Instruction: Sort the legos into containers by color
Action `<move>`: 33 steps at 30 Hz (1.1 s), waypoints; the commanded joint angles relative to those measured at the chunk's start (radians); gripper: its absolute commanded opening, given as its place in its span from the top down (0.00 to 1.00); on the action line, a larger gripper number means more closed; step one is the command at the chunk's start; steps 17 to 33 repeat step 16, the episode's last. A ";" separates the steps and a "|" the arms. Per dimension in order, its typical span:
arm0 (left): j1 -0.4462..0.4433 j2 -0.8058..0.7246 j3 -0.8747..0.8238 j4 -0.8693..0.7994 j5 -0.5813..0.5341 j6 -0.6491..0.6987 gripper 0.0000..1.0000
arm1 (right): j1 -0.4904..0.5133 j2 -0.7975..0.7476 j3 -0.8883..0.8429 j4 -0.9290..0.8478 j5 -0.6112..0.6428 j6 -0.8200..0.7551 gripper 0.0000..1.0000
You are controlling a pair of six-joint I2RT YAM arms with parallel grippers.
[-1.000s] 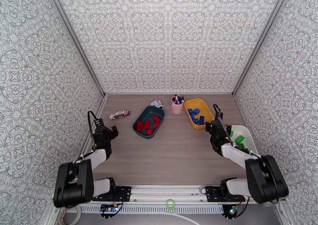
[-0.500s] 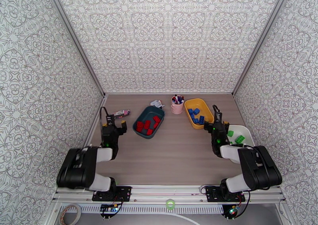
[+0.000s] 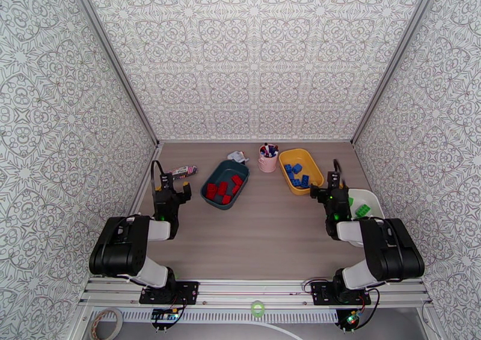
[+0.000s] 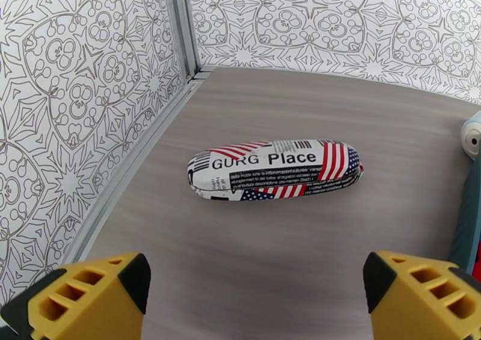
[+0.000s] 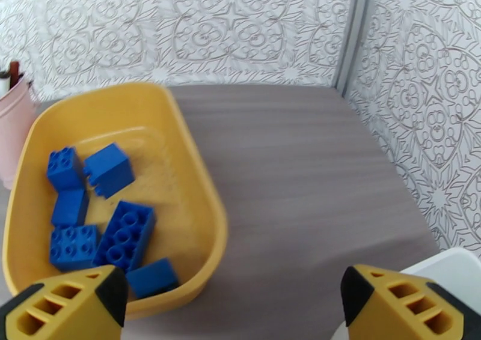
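The left gripper (image 4: 255, 287) is held wide and empty; a striped packet (image 4: 275, 170) lies ahead, and five red bricks (image 3: 223, 189) are counted in the teal tray (image 3: 225, 172) to its right. Six blue bricks (image 5: 125, 234) are seen in the yellow tray (image 5: 198, 173), left of the right gripper (image 5: 234, 299), likewise wide and empty. Two green bricks (image 3: 362, 210) are made out in the white tray (image 3: 365, 196), partly hidden.

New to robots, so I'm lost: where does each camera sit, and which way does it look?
Top external: above and behind the arms, looking down on the table; both arms show.
Left wrist: on the left arm, facing the striped packet near the left wall; the open left gripper shows at the bottom.
Right wrist: on the right arm, facing the yellow tray of blue legos; the open right gripper shows below.
Shared: the top view also shows packet and tray.
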 commanded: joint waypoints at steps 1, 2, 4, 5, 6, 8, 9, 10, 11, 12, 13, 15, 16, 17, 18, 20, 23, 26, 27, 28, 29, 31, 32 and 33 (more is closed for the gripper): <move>0.001 -0.003 0.022 -0.006 0.000 -0.011 0.01 | -0.002 -0.005 0.008 0.014 -0.039 0.020 0.01; 0.001 -0.003 0.021 -0.005 -0.002 -0.009 0.01 | -0.003 -0.005 0.009 0.012 -0.040 0.018 0.01; -0.001 -0.003 0.021 -0.005 -0.002 -0.009 0.01 | -0.003 -0.006 0.012 0.006 -0.053 0.010 0.01; -0.002 -0.003 0.020 -0.004 -0.004 -0.008 0.01 | -0.003 -0.005 0.015 0.004 -0.068 0.004 0.01; -0.005 -0.003 0.020 -0.004 -0.007 -0.006 0.01 | -0.002 -0.004 0.016 -0.001 -0.079 0.002 0.01; -0.015 -0.001 0.022 -0.002 -0.020 0.002 0.01 | -0.003 0.000 0.028 -0.014 -0.084 0.000 0.01; -0.013 0.000 0.022 -0.003 -0.019 0.003 0.01 | -0.004 0.009 0.039 -0.029 -0.092 0.005 0.01; -0.014 -0.001 0.022 -0.003 -0.019 0.003 0.01 | -0.004 0.013 0.045 -0.035 -0.095 0.007 0.01; -0.015 0.000 0.022 -0.004 -0.020 0.003 0.01 | -0.007 0.014 0.048 -0.045 -0.099 0.007 0.01; -0.015 0.000 0.022 -0.004 -0.020 0.003 0.01 | -0.008 0.013 0.049 -0.043 -0.101 0.008 0.01; -0.013 0.000 0.023 -0.006 -0.019 0.002 0.01 | -0.008 0.012 0.046 -0.041 -0.103 0.008 0.01; -0.013 0.000 0.024 -0.006 -0.019 0.003 0.01 | -0.009 0.000 0.027 -0.018 -0.103 0.000 0.01; -0.013 0.000 0.022 -0.005 -0.019 0.003 0.01 | -0.008 -0.004 0.024 -0.015 -0.105 -0.002 0.01; -0.013 0.000 0.022 -0.005 -0.019 0.003 0.01 | -0.008 -0.004 0.024 -0.015 -0.105 -0.002 0.01; -0.013 0.000 0.022 -0.005 -0.019 0.003 0.01 | -0.008 -0.004 0.024 -0.015 -0.105 -0.002 0.01; -0.013 0.000 0.022 -0.005 -0.019 0.003 0.01 | -0.008 -0.004 0.024 -0.015 -0.105 -0.002 0.01; -0.013 0.000 0.022 -0.005 -0.019 0.003 0.01 | -0.008 -0.004 0.024 -0.015 -0.105 -0.002 0.01; -0.013 0.000 0.022 -0.005 -0.019 0.003 0.01 | -0.008 -0.004 0.024 -0.015 -0.105 -0.002 0.01; -0.013 0.000 0.022 -0.005 -0.019 0.003 0.01 | -0.008 -0.004 0.024 -0.015 -0.105 -0.002 0.01; -0.013 0.000 0.022 -0.005 -0.019 0.003 0.01 | -0.008 -0.004 0.024 -0.015 -0.105 -0.002 0.01; -0.013 0.000 0.022 -0.005 -0.019 0.003 0.01 | -0.008 -0.004 0.024 -0.015 -0.105 -0.002 0.01; -0.013 0.000 0.022 -0.005 -0.019 0.003 0.01 | -0.008 -0.004 0.024 -0.015 -0.105 -0.002 0.01; -0.013 0.000 0.022 -0.005 -0.019 0.003 0.01 | -0.008 -0.004 0.024 -0.015 -0.105 -0.002 0.01; -0.013 0.000 0.022 -0.005 -0.019 0.003 0.01 | -0.008 -0.004 0.024 -0.015 -0.105 -0.002 0.01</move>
